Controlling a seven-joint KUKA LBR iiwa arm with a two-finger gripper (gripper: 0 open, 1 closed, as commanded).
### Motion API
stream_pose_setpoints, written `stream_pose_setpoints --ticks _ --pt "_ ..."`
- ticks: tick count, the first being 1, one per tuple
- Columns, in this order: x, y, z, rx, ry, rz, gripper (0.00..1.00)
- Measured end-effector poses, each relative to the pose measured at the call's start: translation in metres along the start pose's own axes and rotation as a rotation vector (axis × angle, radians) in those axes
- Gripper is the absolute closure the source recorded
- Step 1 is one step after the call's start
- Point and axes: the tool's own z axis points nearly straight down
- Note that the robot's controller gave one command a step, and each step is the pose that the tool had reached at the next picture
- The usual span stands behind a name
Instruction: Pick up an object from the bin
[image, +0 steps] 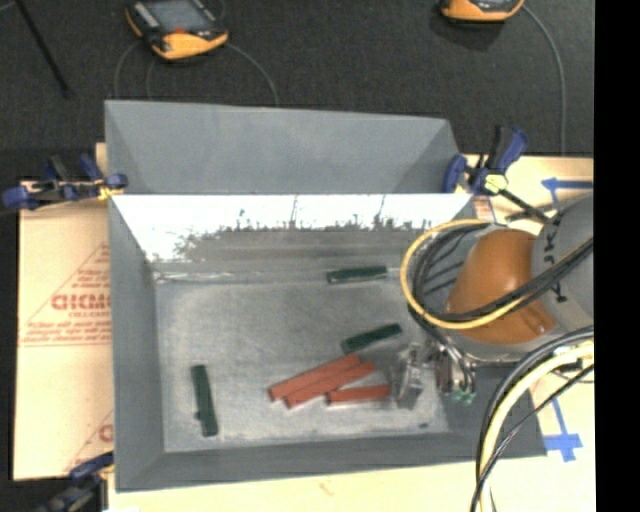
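Down near the front right corner of the grey metal bin (135, 330), the pincer (408, 382) is hanging low over the floor. Whether it is standing wide or narrow I cannot tell, since its tip is showing as a dim grey cluster that is blending into the bin's floor. It is sitting right at the right-hand end of a short red-brown stick (357, 396), which is lying nearly level along the front of the floor. Whether the two are touching is not clear either.

Just left of that, and touching it, a longer red-brown stick (318, 381) is lying slantwise, its left end pointing toward the front and its right end reaching toward the back; it may be two sticks lying side by side. Just behind and left of the pincer, a dark green stick (372, 338) is lying tilted, just beside the red-brown ones. A second dark green stick (357, 273) is lying well apart at the foot of the back wall. A third dark green stick (204, 400) is lying in the left front part of the floor, running front to back, well apart from the others.

The arm's orange cover (497, 285) is looming above the bin's right side, with black and yellow cables (425, 290) looping around it.
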Motion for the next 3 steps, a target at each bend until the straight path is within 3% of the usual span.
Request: stream_pose_setpoints --ticks 1,2,3 --pt "-0.007 0.0 0.0 0.0 0.009 -0.033 1.0" --pt "-0.091 0.049 0.0 0.002 -0.002 -0.242 1.0" --pt "-0.09 0.049 0.002 0.002 0.001 -0.242 0.0"
